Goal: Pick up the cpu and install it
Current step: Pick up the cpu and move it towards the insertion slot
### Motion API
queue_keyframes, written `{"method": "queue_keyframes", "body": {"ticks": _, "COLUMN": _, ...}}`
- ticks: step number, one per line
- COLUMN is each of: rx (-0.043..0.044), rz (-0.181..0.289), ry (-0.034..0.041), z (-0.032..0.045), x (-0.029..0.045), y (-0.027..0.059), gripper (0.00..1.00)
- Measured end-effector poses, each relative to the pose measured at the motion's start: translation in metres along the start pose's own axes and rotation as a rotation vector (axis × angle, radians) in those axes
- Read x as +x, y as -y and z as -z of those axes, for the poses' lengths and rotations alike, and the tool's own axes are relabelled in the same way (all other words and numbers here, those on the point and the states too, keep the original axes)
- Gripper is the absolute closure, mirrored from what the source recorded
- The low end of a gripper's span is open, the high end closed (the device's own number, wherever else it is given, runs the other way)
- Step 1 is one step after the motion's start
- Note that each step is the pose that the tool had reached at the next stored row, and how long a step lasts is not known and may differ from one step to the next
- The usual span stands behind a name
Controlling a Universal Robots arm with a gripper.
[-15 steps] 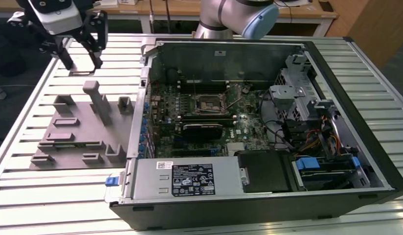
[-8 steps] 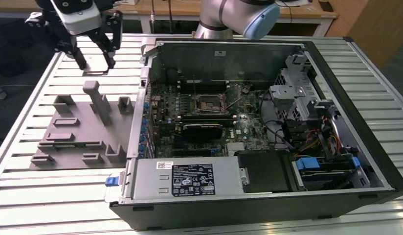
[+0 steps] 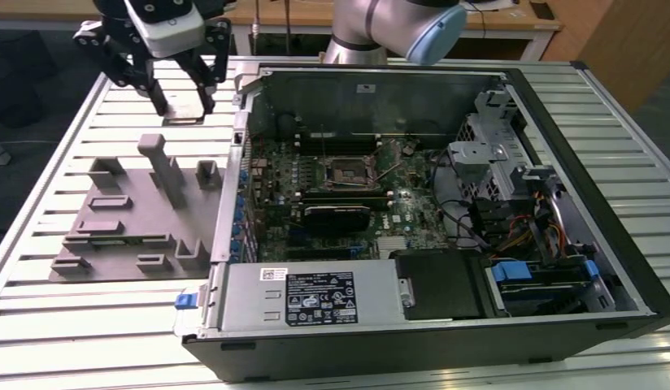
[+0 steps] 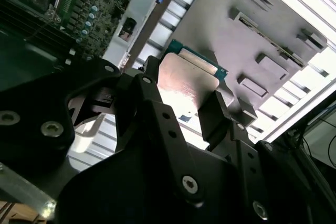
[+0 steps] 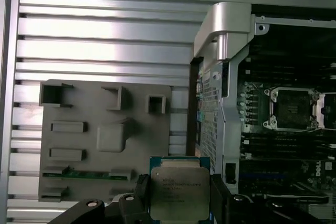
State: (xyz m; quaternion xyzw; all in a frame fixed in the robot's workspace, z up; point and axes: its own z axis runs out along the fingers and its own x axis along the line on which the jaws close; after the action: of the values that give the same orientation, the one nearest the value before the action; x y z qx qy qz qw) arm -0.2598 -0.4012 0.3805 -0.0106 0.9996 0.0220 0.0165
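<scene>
The cpu is a flat silver square chip, and it hangs above the table beyond the far end of the grey tray, in the exterior view's upper left. My gripper is shut on it, one black finger on each side. Both wrist views show the cpu pinched between the fingers, its metal top facing the first wrist camera. The empty motherboard socket lies inside the open computer case, to the exterior view's right of the gripper.
The grey tray carries upright posts and pockets below the gripper. The case's silver side wall stands between tray and motherboard. A black finned block, power supply and drive cage with cables fill the case.
</scene>
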Motion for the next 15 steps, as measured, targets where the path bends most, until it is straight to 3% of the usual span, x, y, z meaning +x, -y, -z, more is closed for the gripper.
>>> {"method": "queue_keyframes", "body": {"ticks": 15, "rx": 0.0000, "rz": 0.000, "ry": 0.0000, "z": -0.0017, "x": -0.0517, "y": 0.0011, "gripper": 0.46}}
